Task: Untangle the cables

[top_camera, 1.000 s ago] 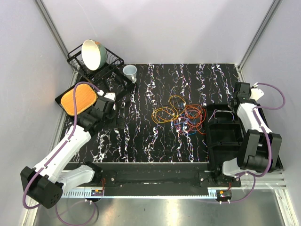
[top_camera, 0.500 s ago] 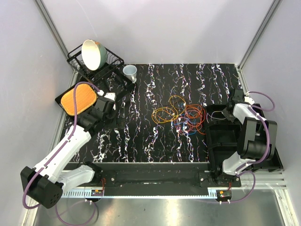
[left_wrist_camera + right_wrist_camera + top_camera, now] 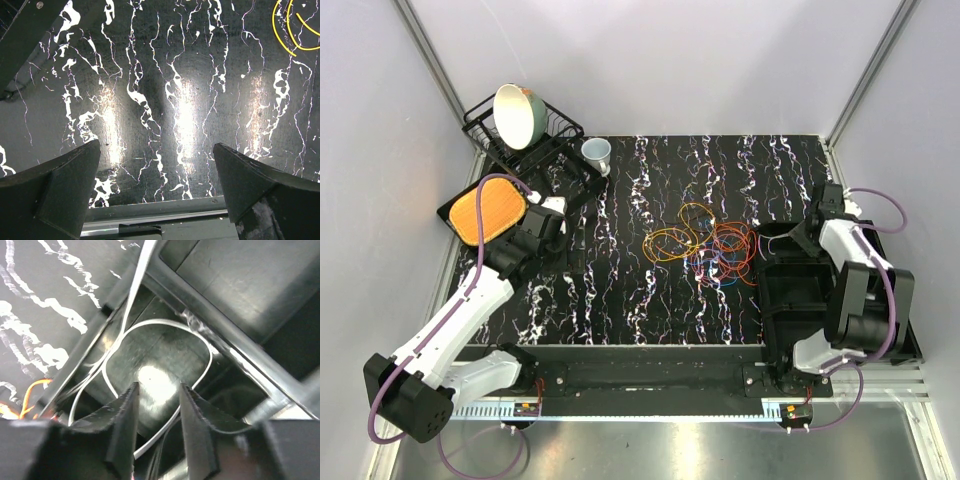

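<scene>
The cables [image 3: 705, 245] lie in a loose tangle of orange, yellow, red, blue and purple loops right of the table's middle. My left gripper [image 3: 546, 232] hovers over bare table well left of them; in its wrist view it [image 3: 157, 150] is wide open and empty, with a yellow loop [image 3: 292, 30] at the top right. My right gripper [image 3: 159, 390] is over the far left compartment of the black bin [image 3: 800, 290]. Its jaws stand a little apart with nothing between them. A white cable [image 3: 165, 322] lies looped in that compartment. An orange cable [image 3: 30, 387] shows outside the bin.
A black dish rack [image 3: 555, 130] with a pale bowl [image 3: 518, 112] stands at the back left, with a white cup [image 3: 597, 152] beside it. An orange tray [image 3: 488, 208] lies by the left arm. The bin's dividers [image 3: 215, 325] run close to the right fingers.
My right gripper has shifted slightly down and left over the bin's far compartment. The left arm and the cable tangle have not moved.
</scene>
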Controlling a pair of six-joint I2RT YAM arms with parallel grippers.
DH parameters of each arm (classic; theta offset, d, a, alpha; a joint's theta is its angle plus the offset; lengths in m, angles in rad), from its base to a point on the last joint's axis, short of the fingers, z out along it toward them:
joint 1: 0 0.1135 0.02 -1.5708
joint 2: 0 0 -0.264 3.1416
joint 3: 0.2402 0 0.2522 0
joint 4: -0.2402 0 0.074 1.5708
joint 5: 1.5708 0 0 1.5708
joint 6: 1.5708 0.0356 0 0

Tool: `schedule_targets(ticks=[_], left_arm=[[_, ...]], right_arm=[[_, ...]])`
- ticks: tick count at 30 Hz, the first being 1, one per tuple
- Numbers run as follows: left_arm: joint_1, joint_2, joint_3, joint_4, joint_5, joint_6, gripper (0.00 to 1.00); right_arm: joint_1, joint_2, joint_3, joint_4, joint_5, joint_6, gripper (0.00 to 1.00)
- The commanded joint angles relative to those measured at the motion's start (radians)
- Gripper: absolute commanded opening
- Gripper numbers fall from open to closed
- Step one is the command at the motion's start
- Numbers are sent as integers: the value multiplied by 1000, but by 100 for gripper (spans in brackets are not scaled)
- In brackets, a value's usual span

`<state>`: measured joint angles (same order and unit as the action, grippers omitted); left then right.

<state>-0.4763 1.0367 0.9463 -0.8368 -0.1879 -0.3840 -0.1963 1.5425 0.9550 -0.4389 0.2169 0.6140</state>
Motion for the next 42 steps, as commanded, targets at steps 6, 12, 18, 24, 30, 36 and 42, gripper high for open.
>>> schedule_targets(ticks=[6, 12, 18, 24, 30, 36, 42], left_arm=[[-7, 22, 25, 36, -18, -9, 99], [-123, 130, 88, 73, -34, -81, 99], [-268, 330, 209, 154, -51, -153, 96], [-337, 581, 371, 234, -67, -142, 89], [-363, 790, 494, 284, -38, -30, 84], [-370, 891, 511, 370, 18, 98, 84], [-403, 944, 539, 400, 24, 221, 84]], right_arm=[[5, -219, 148, -216, 18, -95, 61], [3, -314, 214, -277, -14, -114, 64], [6, -367, 194, -238, -158, -47, 64], [15, -384, 133, -205, -246, -26, 62], [23, -412, 91, -195, -290, -34, 61], [24, -418, 76, -189, -344, -37, 61], [28, -404, 73, -178, -379, -39, 61]])
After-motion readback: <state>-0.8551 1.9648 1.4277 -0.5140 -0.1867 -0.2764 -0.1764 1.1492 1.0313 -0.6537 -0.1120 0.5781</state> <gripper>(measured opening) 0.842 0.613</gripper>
